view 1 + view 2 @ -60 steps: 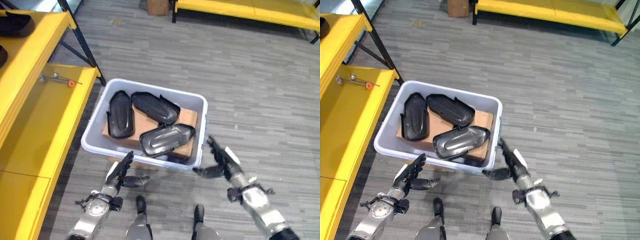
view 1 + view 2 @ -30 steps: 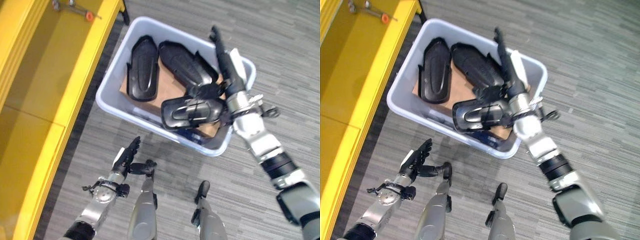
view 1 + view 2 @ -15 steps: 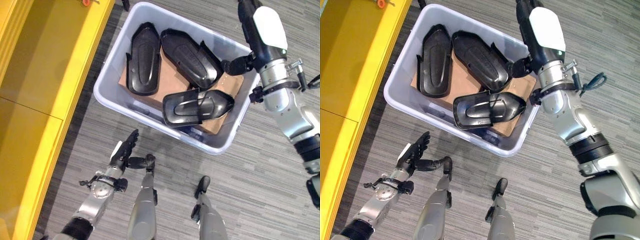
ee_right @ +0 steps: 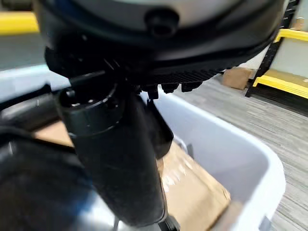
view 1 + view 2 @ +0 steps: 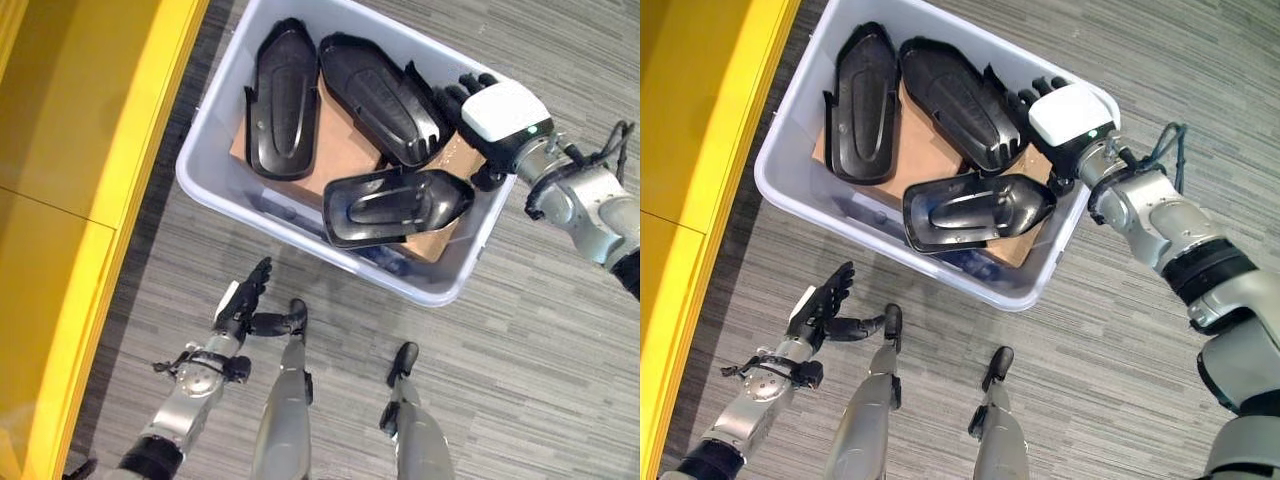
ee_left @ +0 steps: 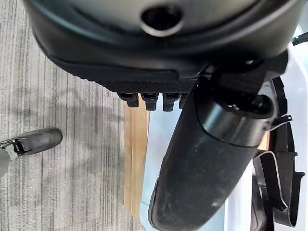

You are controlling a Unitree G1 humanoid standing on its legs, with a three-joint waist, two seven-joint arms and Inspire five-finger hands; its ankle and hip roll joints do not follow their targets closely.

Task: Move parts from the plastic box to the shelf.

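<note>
A pale plastic box [image 5: 300, 245] on a brown carton holds three black moulded parts on cardboard boxes [image 5: 330, 150]: one at the left [image 5: 280, 100], one in the middle [image 5: 380, 95], one nearest me [image 5: 395, 205]. My right hand [image 5: 500, 112] reaches down into the box's right end, beside the middle part's tip and just above the near part, fingers straight and holding nothing. In the right wrist view its thumb [image 4: 120, 159] hangs over the cardboard [image 4: 192, 183]. My left hand [image 5: 238, 303] is open, high over the floor in front of the box.
The yellow shelf [image 5: 90, 150] runs along the left, close to the box's left wall. Grey plank floor [image 5: 540, 350] lies to the right and in front of the box. A yellow rack and a cardboard carton [image 4: 238, 77] stand farther off in the right wrist view.
My right hand has moved from in front of the box's near right corner into its right end. The view has shifted a little. My left hand has hardly moved.
</note>
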